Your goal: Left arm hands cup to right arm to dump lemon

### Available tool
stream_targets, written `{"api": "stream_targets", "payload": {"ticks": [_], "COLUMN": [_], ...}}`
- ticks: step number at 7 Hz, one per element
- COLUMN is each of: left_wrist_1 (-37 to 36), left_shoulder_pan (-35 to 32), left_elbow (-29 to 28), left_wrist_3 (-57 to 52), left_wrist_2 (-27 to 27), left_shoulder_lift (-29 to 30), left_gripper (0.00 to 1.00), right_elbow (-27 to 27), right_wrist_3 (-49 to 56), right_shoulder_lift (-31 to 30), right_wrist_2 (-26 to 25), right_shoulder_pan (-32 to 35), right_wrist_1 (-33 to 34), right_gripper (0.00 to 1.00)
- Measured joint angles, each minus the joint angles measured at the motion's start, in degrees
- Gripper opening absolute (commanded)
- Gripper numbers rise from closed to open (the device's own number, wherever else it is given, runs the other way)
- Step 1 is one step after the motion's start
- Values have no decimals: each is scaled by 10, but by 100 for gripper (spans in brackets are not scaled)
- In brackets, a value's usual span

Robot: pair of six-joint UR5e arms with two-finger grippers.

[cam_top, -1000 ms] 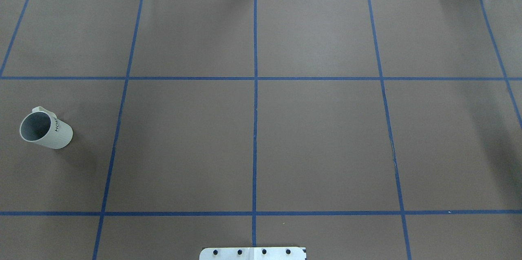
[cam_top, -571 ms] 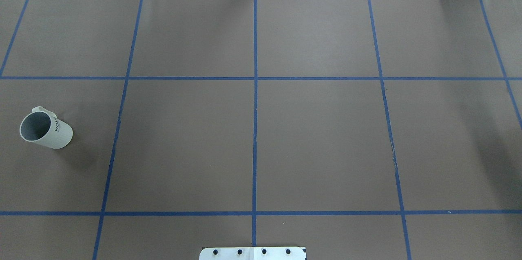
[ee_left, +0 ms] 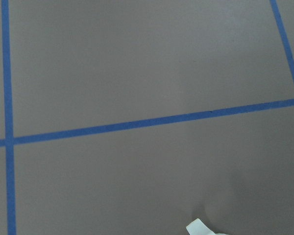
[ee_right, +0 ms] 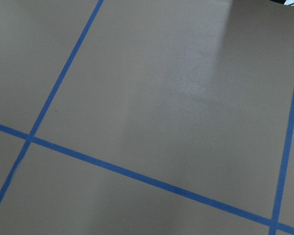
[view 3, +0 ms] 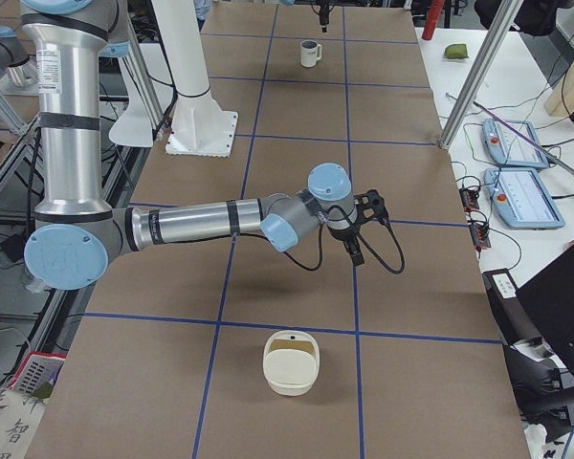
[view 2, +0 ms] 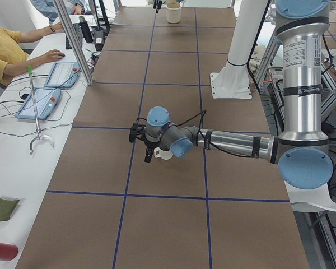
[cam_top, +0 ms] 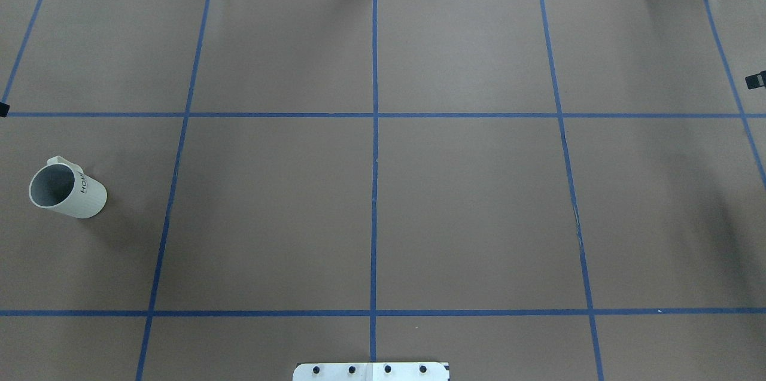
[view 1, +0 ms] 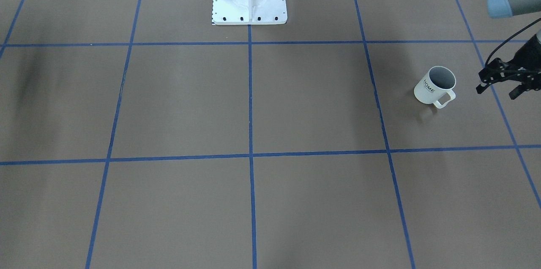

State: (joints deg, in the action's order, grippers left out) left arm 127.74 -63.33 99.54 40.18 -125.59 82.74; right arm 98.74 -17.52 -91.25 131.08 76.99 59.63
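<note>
The cup (view 1: 435,85) stands upright near the left gripper (view 1: 496,91), off to its right, untouched; the gripper's fingers are spread wide.

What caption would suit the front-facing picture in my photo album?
The open left gripper hovers beside an upright white cup on a brown, blue-taped table.

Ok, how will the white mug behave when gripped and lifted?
The mug looks rigid and smooth, so probably stiff but slippery. Upright on a flat base, it shouldn't roll; its side handle may tilt it slightly.
</note>
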Motion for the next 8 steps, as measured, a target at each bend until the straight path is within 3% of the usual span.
{"api": "stream_targets", "payload": {"ticks": [2, 3, 4, 5, 8], "left_wrist_1": [11, 12, 12, 13, 14], "left_shoulder_pan": [43, 57, 65, 70, 82], "left_elbow": [12, 17, 20, 21, 32], "left_wrist_3": [43, 48, 49, 49, 43], "left_wrist_2": [8, 9, 15, 24, 35], "left_shoulder_lift": [-21, -30, -35, -37, -37], "left_gripper": [100, 68, 7, 0, 0], "right_elbow": [0, 0, 0, -1, -2], "right_wrist_3": [-1, -1, -1, -1, -1], "right_shoulder_lift": [0, -1, -1, -2, -5], "right_wrist_2": [0, -1, -2, -2, -3], "right_shoulder_pan": [-1, -1, -1, -1, -1], "right_wrist_1": [0, 0, 0, 0, -1], "right_gripper": [100, 100, 100, 100, 100]}}
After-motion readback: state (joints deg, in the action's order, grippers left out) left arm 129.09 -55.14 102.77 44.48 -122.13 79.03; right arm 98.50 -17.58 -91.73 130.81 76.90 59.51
